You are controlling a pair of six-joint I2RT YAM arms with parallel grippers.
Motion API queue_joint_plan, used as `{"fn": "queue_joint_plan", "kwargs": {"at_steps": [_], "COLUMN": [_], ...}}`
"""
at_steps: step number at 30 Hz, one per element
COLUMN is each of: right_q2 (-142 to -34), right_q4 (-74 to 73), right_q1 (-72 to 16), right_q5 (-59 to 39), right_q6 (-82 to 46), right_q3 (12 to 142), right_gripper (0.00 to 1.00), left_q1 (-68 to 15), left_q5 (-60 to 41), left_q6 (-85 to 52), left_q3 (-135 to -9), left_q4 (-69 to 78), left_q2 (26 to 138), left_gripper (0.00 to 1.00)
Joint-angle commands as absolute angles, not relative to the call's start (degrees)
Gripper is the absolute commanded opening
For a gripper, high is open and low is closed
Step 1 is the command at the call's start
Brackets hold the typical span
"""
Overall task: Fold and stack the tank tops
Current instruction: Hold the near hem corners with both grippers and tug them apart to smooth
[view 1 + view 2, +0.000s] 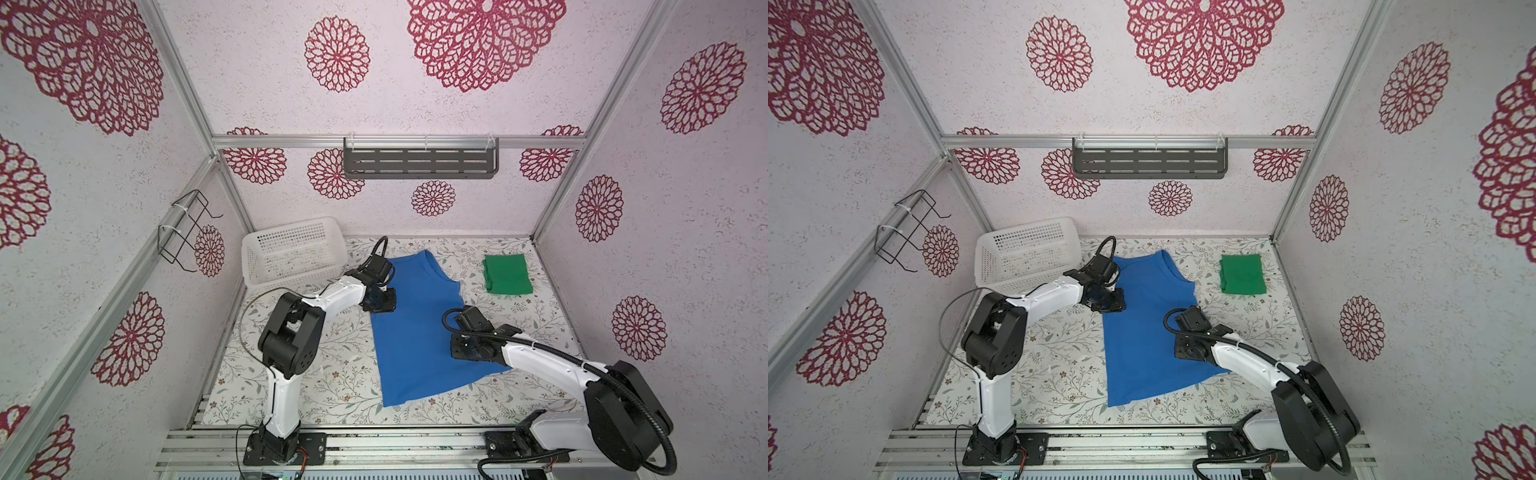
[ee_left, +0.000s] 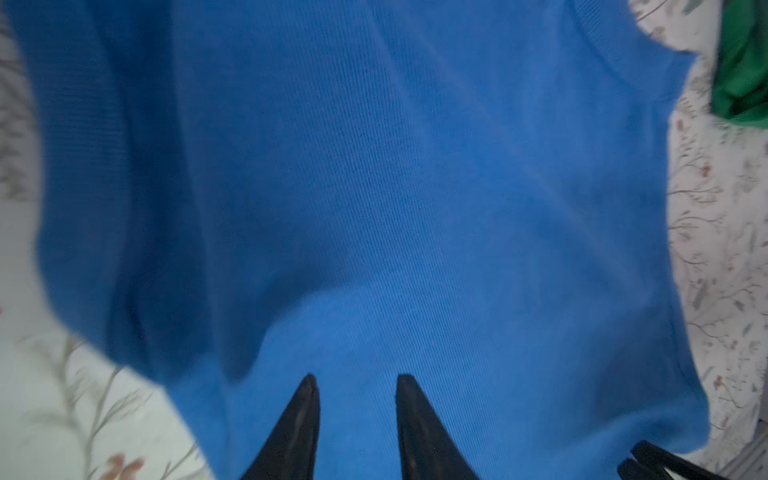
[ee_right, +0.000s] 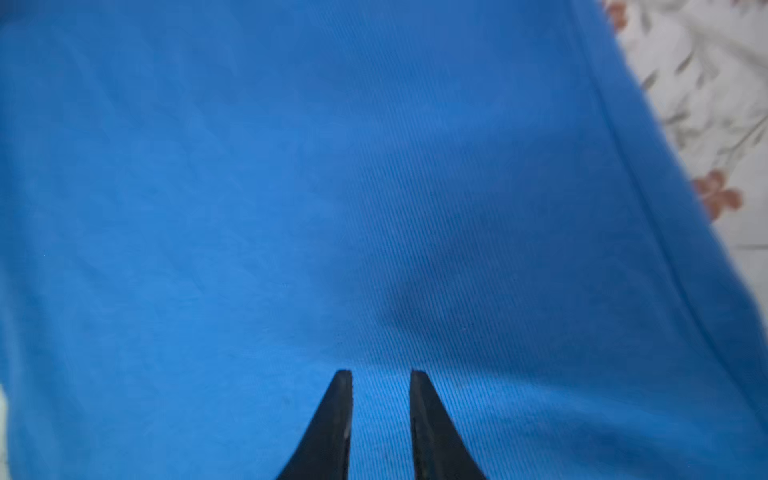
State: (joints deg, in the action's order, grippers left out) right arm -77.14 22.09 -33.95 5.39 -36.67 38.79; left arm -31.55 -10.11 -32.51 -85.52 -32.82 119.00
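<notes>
Your left gripper [image 2: 355,378]: jaws slightly spread, empty, over the royal-blue soft-cloth tank top [image 1: 415,332] lying flat beneath it. Your right gripper [image 3: 381,372]: likewise, gap narrower. The folded bright-green cloth tank top [image 1: 508,274] lies beyond it. Blue's fold looks pending; next, pinch its edges.

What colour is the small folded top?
The folded top is bright green, clearest in a top view.

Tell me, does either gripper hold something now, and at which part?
Nothing is held. Both the left gripper and right gripper have jaws apart over the blue tank top, pinching no cloth.
</notes>
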Motion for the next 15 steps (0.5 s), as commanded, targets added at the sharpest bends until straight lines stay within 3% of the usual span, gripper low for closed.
{"fn": "queue_joint_plan", "kwargs": {"at_steps": [1,8,15], "right_q2": [-78.0,-82.8,-94.7], "right_q4": [21.5,20.1,17.6], "right_q1": [-33.4,-26.7,-21.5], "right_q5": [7.4,7.3,6.7], "right_q6": [-38.7,-33.5,-22.6], "right_q3": [38.9,39.2,46.8], "right_gripper": [0.26,0.24,0.24], "left_q1": [-32.3,-32.7,-38.2], "left_q5": [-11.2,-11.6,-9.9], "left_q6": [-30.2,-36.1,-49.7], "left_q3": [-86.2,-71.8,-48.9], "left_q4": [-34.6,-26.9,-16.0], "left_q2": [123.0,118.4,103.7], "left_gripper": [0.33,0.29,0.28]}}
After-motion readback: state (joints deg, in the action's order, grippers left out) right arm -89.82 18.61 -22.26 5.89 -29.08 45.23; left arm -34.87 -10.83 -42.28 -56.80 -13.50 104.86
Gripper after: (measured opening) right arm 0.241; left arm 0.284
